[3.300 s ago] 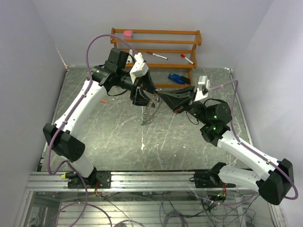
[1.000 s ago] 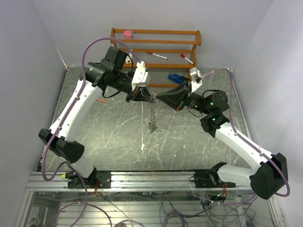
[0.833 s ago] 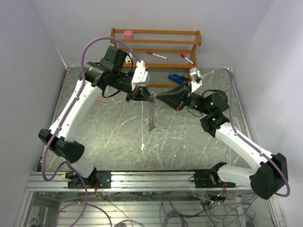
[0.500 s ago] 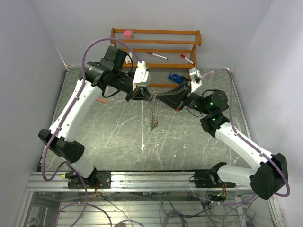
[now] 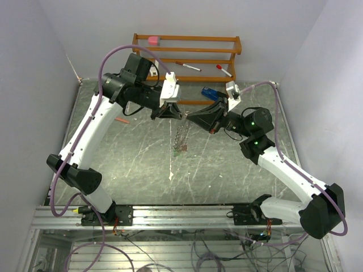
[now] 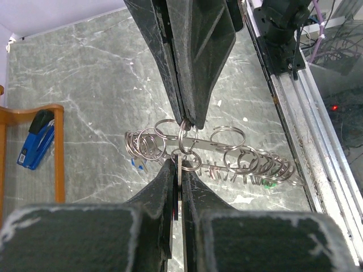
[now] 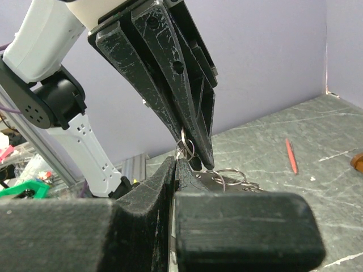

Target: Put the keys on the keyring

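Observation:
The keyring [image 5: 181, 136] hangs edge-on over the middle of the table, and a green tag [image 5: 177, 148] dangles at its lower end. My left gripper [image 5: 180, 115] and right gripper [image 5: 189, 118] meet tip to tip at its top. In the left wrist view the left gripper [image 6: 178, 161] is shut on a thin flat key [image 6: 177, 170] showing a trace of red. The keyring [image 6: 227, 156] lies beyond it, fringed with small rings, a blue tag [image 6: 136, 164] among them. In the right wrist view the right gripper [image 7: 177, 161] is shut on a small ring [image 7: 184, 146] of the keyring.
A wooden rack [image 5: 187, 39] stands against the back wall with a pink block [image 5: 153, 40], two red-capped pens [image 5: 187, 66] and a blue object [image 5: 212, 93]. A red pen [image 5: 123, 120] and a white scrap [image 5: 171, 176] lie on the table. Walls close in on both sides.
Both grippers stay shut and tip to tip. The hanging keyring has swung slightly, and its lower end with the green tag has drifted left and up.

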